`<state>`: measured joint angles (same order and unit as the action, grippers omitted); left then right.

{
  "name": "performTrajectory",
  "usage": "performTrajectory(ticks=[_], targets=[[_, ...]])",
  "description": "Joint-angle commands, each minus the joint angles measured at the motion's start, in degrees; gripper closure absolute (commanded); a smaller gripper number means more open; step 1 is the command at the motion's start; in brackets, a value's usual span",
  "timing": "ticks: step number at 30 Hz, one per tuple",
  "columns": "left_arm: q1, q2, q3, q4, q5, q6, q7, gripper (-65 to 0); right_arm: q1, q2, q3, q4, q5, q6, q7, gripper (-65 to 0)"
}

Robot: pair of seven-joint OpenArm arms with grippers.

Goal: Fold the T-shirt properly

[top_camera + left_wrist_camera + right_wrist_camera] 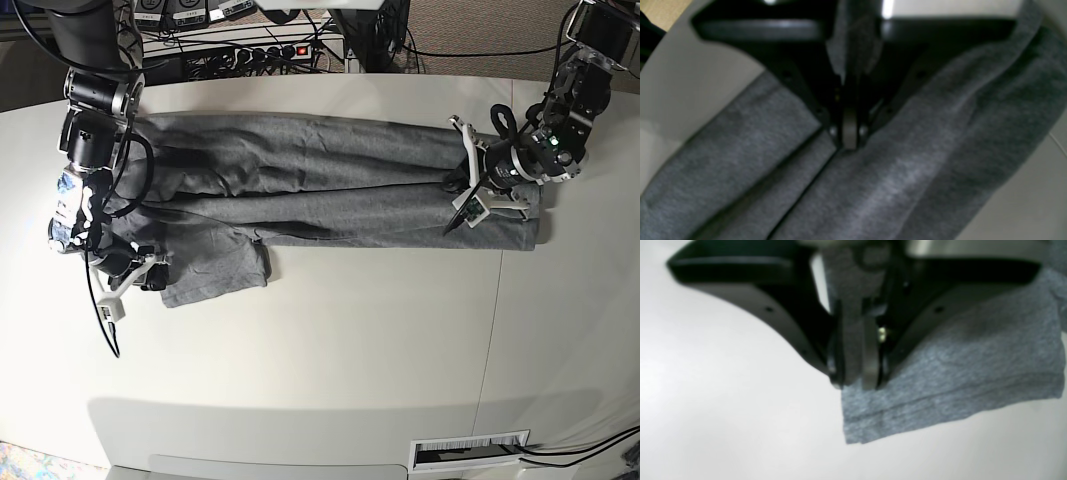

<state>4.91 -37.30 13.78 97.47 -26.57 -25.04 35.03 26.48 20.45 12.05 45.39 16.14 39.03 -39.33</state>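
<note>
Neither grips yet, T-shirt (340,190) between left hand (468,190), right hand (150,275)

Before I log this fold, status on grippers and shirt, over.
Left gripper shut above T-shirt. Right gripper closing on the sleeve hem. Shirt stretched in a long band across the table. Nothing in the way.

T-shirt (330,180) across the table's (350,340) far half, a claw at each end

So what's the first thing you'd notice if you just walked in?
A big grey T-shirt stretched long across the white table. At each end is a black robot gripper: the right gripper on a sleeve at the base view's left, the left gripper near the other end.
</note>
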Motion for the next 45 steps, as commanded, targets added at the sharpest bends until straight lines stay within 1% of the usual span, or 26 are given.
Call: performTrajectory(ticks=[1, 4, 7, 11, 13, 15, 18, 23, 26, 28, 30, 33, 36, 42, 45], targets=[[-0.8, -0.8, -0.6, 0.8, -0.4, 0.2, -1.1, 0.0, 0.2, 0.3, -0.1, 0.0, -0.9, 0.4, -5.2, -7.5], [-0.8, -0.8, -0.6, 0.8, -0.4, 0.2, -1.3, 0.0, 0.2, 0.3, -0.1, 0.0, 2.5, 0.4, -8.6, -6.2], [-0.8, -0.8, -0.6, 0.8, -0.4, 0.2, -1.6, 0.0, 0.2, 0.3, -0.1, 0.0, 4.5, 0.4, -10.8, 0.0], [-0.8, -0.8, -0.6, 0.8, -0.4, 0.2, -1.7, 0.0, 0.5, 0.3, -0.1, 0.1, 6.7, 0.4, -12.6, 0.0], [-0.8, -0.8, -0.6, 0.8, -0.4, 0.2, -1.7, 0.0, 0.7, 0.3, -0.1, 0.9, 9.5, 0.4, -14.1, 0.0], [-0.8, -0.8, -0.6, 0.8, -0.4, 0.2, -1.7, 0.0, 0.7, 0.3, -0.1, 2.9, 13.5, 0.4, -16.2, 0.0], [-0.8, -0.8, -0.6, 0.8, 0.3, 0.2, -1.7, 0.0, 0.7, 0.3, -0.1, 7.2, 19.3, 0.4, -21.8, 0.0], [-0.8, -0.8, -0.6, 0.8, 1.5, 0.2, -2.1, 0.0, 0.6, 0.4, -0.1, 13.9, 26.6, 0.4, -34.3, 0.0], [-0.8, -0.8, -0.6, 0.8, 1.5, 0.2, -2.1, 0.0, 0.2, 0.5, 0.0, 18.1, 32.2, 0.4, -40.7, 0.0], [-0.8, -0.8, -0.6, 0.8, 1.5, 0.2, -2.6, 0.0, -0.4, 0.7, -0.1, 21.5, 34.8, 0.4, -40.7, 0.0], [-0.8, -0.6, -0.6, 0.8, 1.7, 0.2, -2.7, 0.0, -1.6, 1.4, -0.1, 24.3, 35.1, 0.5, -40.7, 0.0], [-0.8, -0.6, -0.6, 0.7, 2.9, 0.2, -2.7, 0.0, -4.4, 3.3, -0.1, 27.1, 37.5, 0.4, -40.7, 0.0], [-0.8, -0.6, -0.6, 0.7, 2.8, 0.2, -3.0, 0.0, -7.7, 5.2, -0.1, 29.6, 41.1, 0.4, -40.7, 0.0], [-0.8, -0.6, -0.6, -0.5, 2.8, 0.3, -3.5, 0.0, -15.3, 8.7, 0.0, 35.8, 45.6, 0.5, -40.7, 0.0], [-0.8, 0.0, -0.6, -2.3, 2.9, 2.0, -3.6, 0.0, -19.1, 10.7, 0.0, 40.0, 46.7, 0.4, -40.7, 0.0]])
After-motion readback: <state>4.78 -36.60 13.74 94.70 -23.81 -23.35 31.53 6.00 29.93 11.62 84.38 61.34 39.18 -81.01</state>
